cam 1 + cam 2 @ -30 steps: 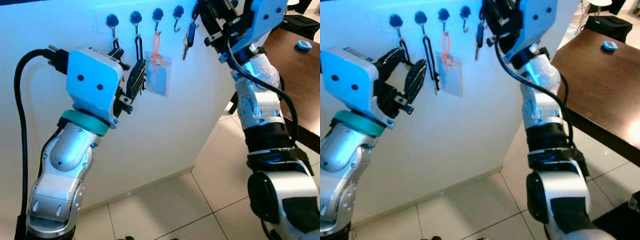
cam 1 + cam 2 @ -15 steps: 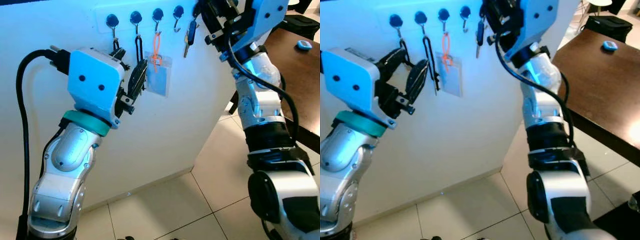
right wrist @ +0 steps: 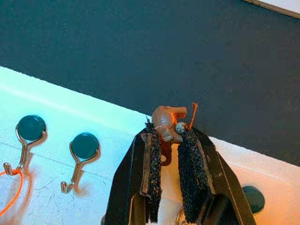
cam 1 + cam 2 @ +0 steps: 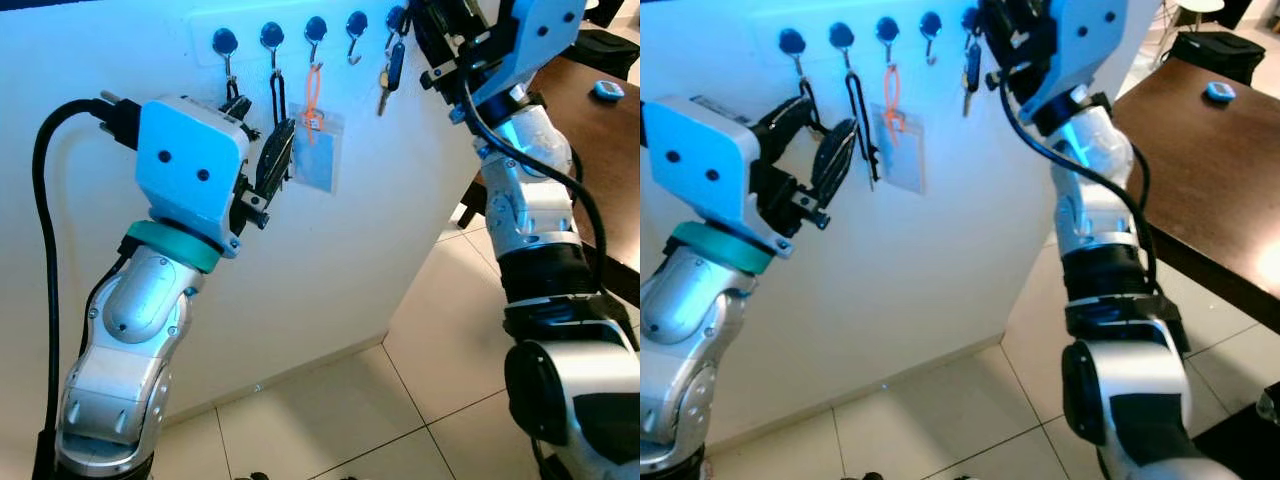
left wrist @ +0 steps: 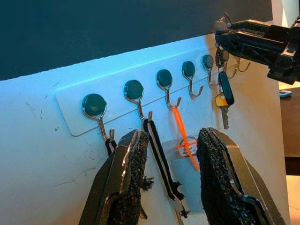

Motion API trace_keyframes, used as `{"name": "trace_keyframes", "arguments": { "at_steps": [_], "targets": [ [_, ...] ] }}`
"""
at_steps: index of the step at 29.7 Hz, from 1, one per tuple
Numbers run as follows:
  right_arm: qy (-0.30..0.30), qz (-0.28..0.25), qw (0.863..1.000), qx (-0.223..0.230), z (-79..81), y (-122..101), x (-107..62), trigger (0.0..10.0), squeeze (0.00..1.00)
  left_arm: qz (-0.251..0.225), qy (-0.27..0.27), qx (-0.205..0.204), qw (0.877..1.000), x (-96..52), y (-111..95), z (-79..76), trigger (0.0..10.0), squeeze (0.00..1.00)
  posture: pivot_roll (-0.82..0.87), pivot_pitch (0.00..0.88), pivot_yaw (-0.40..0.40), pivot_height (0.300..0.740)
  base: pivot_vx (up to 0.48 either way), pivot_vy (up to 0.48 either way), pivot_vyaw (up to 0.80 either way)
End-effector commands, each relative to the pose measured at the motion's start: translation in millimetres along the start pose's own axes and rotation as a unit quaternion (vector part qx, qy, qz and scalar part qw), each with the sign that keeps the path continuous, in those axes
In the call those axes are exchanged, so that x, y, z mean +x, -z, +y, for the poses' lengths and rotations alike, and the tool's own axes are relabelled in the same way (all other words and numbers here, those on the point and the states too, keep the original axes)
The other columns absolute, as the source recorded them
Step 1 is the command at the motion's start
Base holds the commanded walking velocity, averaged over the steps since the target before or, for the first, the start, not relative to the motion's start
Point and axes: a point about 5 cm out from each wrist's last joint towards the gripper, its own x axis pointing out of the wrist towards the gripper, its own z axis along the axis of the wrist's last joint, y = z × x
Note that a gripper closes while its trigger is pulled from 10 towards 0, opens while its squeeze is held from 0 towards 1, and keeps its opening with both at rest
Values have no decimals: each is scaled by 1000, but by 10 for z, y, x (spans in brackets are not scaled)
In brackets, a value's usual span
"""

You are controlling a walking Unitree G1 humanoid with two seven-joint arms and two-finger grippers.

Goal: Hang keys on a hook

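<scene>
A white rack (image 5: 70,110) with several dark-capped hooks is fixed to the wall. The keys (image 4: 392,72), a black fob with a brass key (image 5: 223,93), dangle beside the fifth hook (image 5: 207,62). My right gripper (image 3: 168,131) is shut on the brown piece at the top of the key ring, close to the wall; whether the ring sits on the hook I cannot tell. My left gripper (image 5: 173,173) is open. It is held near the wall in front of a black strap (image 4: 277,95) and an orange-looped clear badge (image 4: 316,150).
A dark brown table (image 4: 590,140) stands at the right with a small blue object (image 4: 606,90) on it. Pale floor tiles (image 4: 340,410) run below the wall. My right arm (image 4: 525,210) rises between table and wall.
My right gripper has carried the keys a little to the right along the rack, up to the fifth hook. The left arm has stayed put.
</scene>
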Motion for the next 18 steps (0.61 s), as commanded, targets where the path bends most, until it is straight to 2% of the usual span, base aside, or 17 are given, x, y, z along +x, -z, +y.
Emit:
{"name": "trace_keyframes", "arguments": {
  "at_steps": [1,18],
  "targets": [
    [5,7,1000,-4,-21,37,-37,10000,0,2,1,3,1000,-17,13,-11,10000,0,-26,112,81,740,0,0,0],
    [16,24,1000,-9,-71,103,-101,10000,0,3,1,4,1000,-15,18,-9,10000,0,-24,104,81,740,0,0,0]
  ]
}}
